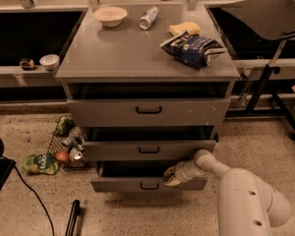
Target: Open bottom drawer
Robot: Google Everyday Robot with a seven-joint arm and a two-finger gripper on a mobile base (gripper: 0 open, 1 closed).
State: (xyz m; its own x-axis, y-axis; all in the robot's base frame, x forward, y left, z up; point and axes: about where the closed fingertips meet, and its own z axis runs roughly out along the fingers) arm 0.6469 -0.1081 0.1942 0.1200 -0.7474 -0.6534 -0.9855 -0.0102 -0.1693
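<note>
On the grey metal cabinet's surface [132,58], a white round bowl [110,15] sits at the back left, with a silver can [148,17] lying just to its right. At the right, a yellow sponge [185,28] lies just behind a dark blue crinkled snack bag [194,49]. Below are three stacked drawers (the lowest juts furthest forward). The white arm's gripper [171,177] is at the upper front edge of the grey metal bottom drawer [123,184], right of its small black loop handle [149,186].
</note>
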